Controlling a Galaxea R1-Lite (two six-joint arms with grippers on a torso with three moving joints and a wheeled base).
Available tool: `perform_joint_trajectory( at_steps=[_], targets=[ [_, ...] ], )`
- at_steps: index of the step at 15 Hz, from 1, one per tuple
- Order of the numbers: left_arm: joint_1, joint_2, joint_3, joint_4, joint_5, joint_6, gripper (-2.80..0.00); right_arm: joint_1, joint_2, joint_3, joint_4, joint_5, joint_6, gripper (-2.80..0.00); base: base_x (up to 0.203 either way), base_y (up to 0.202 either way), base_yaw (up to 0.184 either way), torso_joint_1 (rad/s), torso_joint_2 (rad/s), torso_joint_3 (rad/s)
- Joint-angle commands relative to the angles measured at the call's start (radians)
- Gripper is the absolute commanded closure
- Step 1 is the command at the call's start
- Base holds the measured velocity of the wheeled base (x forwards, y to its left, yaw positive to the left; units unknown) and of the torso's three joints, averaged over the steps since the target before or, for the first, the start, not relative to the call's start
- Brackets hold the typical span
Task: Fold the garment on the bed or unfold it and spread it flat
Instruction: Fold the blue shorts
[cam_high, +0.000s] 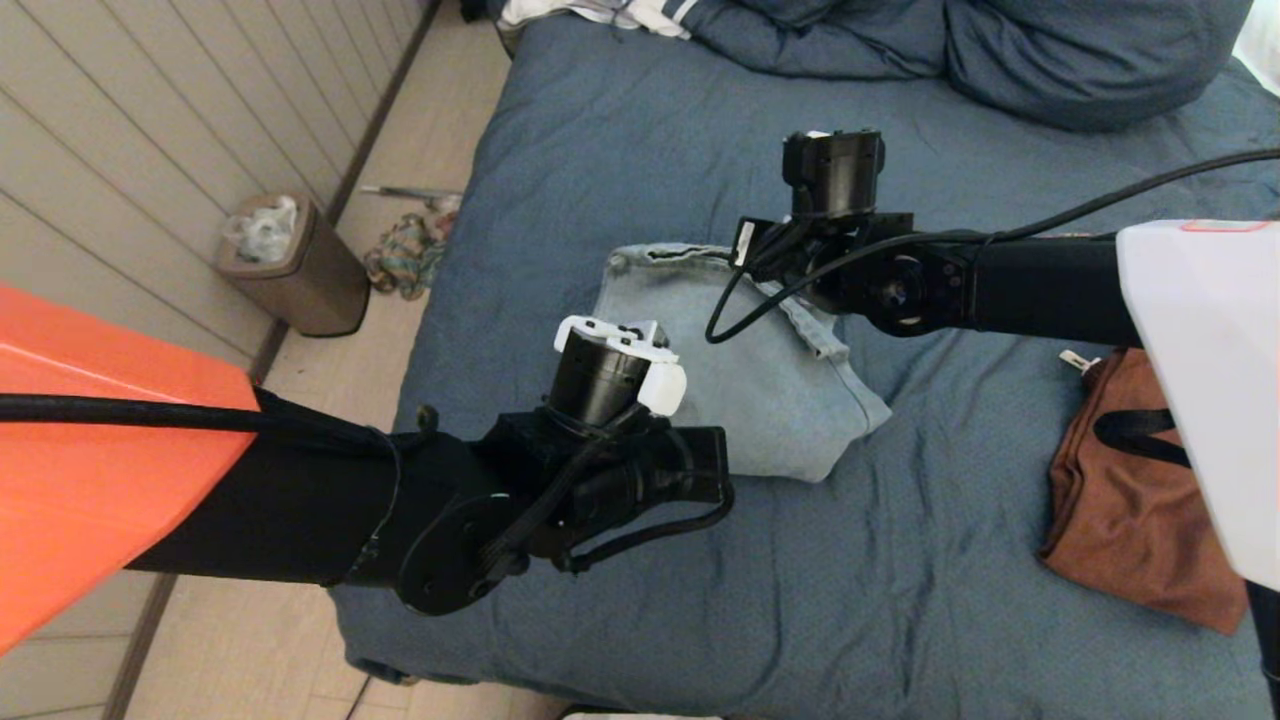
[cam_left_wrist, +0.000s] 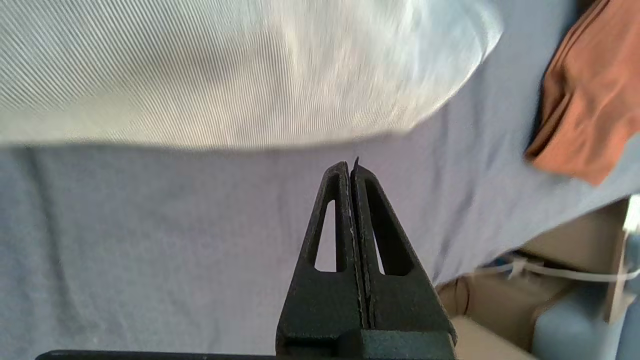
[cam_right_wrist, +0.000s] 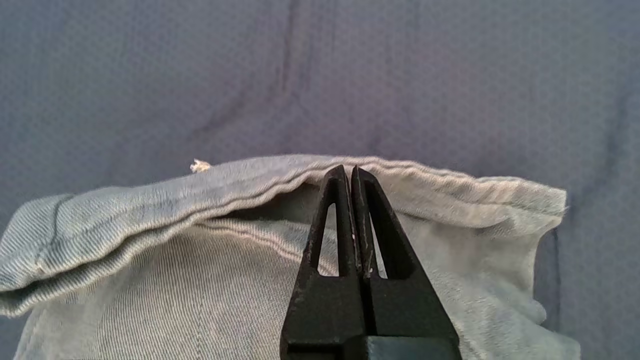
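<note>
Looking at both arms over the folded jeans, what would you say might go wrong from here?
1. Both end effectors, left and right, are shut and empty; pressing down like that could shove the folded jeans out of shape rather than grip them.
2. The right one hovers at the layered hem, so a pinch may catch only one layer.
3. The brown garment lies nearby and could be snagged.

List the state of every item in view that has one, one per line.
Light-blue denim garment: folded into a compact stack, resting on the bed.
Slate-blue bed cover: wrinkled.
Rust-brown cloth item: folded at the bed's right side.
Tan waste bin: lined and filled, upright on the floor.
Left gripper: shut, empty.
Right gripper: shut, empty, above the denim's edge.
</note>
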Motion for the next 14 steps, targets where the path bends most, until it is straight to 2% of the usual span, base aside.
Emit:
perform_joint_trajectory(
  at_steps=[1, 6, 8, 14],
  targets=[
    [0.006, 0.000, -0.020, -0.006, 0.006, -0.004, 0.00, -0.001, -0.001, 0.032, 0.002, -0.002, 0.007, 0.00, 0.000, 0.000, 0.000, 0.000, 0.00, 0.000],
    [0.061, 0.172, -0.204, 0.008, 0.009, 0.000, 0.00, 0.032, -0.056, 0.209, -0.003, 0.000, 0.060, 0.00, 0.000, 0.000, 0.000, 0.000, 0.00, 0.000],
    [0.080, 0.254, -0.250, 0.037, 0.009, 0.000, 0.00, 0.025, -0.070, 0.228, -0.004, 0.007, 0.074, 0.00, 0.000, 0.000, 0.000, 0.000, 0.00, 0.000],
    [0.095, 0.327, -0.180, 0.015, 0.009, -0.001, 0.00, 0.019, -0.092, 0.230, -0.002, 0.013, 0.086, 0.00, 0.000, 0.000, 0.000, 0.000, 0.00, 0.000]
  ],
)
